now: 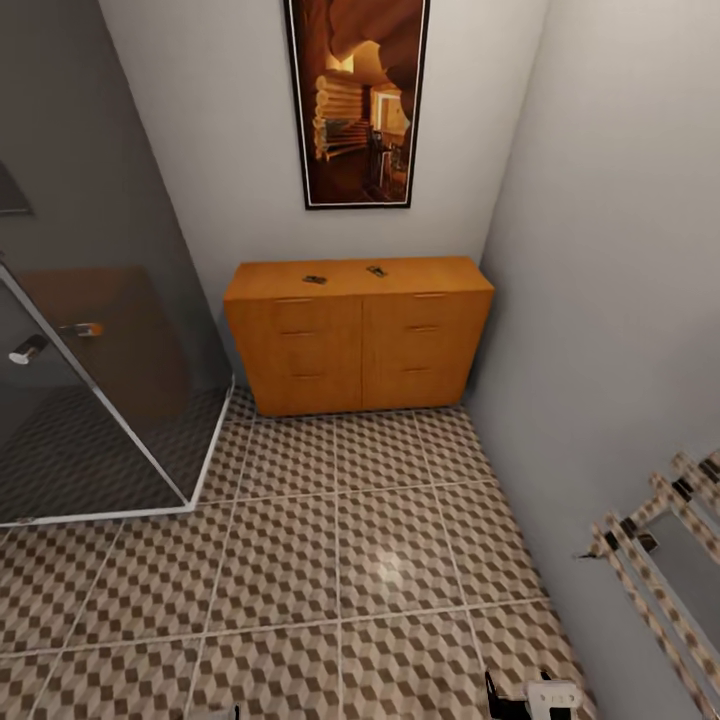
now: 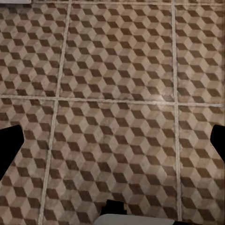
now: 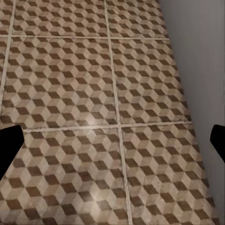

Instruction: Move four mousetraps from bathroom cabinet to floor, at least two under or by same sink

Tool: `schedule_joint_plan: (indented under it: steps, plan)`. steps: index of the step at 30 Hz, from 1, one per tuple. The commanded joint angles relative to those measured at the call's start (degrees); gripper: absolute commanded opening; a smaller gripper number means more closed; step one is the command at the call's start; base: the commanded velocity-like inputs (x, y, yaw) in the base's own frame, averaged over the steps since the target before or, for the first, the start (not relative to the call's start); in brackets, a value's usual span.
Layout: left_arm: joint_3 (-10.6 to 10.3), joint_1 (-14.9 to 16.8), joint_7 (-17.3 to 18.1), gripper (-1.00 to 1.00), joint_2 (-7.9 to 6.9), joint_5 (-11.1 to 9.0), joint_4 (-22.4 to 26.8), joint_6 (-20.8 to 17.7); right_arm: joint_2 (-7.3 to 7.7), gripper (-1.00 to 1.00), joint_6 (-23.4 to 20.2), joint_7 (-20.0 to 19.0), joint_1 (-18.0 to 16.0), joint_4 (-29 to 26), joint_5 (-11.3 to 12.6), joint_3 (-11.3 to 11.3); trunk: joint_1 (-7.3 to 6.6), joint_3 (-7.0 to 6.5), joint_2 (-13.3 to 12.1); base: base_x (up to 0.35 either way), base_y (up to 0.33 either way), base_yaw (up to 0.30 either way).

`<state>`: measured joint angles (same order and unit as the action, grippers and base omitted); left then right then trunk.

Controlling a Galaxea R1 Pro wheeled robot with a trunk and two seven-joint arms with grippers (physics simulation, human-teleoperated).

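Two mousetraps lie on the top of the cabinet [image 1: 358,335]: one mousetrap [image 1: 315,279] near the middle of the top, the other mousetrap [image 1: 376,270] just beside it, nearer the back wall. Both are too small to make out in detail. The cabinet stands against the back wall under a tall framed picture [image 1: 357,100], with its drawers shut.

In front of the cabinet spreads the bathroom floor [image 1: 340,560]. A glass shower enclosure [image 1: 100,340] stands beside the cabinet.

Both arms hang low over the tiles, well apart from the cabinet. The left gripper [image 2: 112,145] has its fingers spread wide with only floor between them. The right gripper [image 3: 112,140] is likewise spread wide, empty, over tiles beside the grey wall [image 3: 201,70].

No writing can be read.
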<state>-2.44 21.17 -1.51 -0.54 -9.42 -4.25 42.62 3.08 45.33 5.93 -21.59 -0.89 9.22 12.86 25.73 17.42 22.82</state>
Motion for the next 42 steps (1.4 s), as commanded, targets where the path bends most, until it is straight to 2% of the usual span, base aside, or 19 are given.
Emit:
schedule_joint_plan:
  steps: [1,13,42]
  plan:
    - [-0.3,0.1,-0.2,1.0,0.01,-0.2,-0.2,0.4,0.0,1.0,0.1,0.2,0.0,0.0,0.4,0.5,0.06,0.09,0.1,0.258,-0.201,0.084]
    - [-0.3,0.1,-0.2,1.0,0.01,-0.2,-0.2,0.4,0.0,1.0,0.1,0.2,0.0,0.0,0.4,0.5,0.06,0.09,0.1,0.248,-0.169,0.122]
    - [-0.3,0.1,-0.2,1.0,0.01,-0.2,-0.2,0.4,0.0,1.0,0.1,0.2,0.0,0.0,0.4,0.5,0.06,0.09,0.1,0.22,-0.005,0.054]
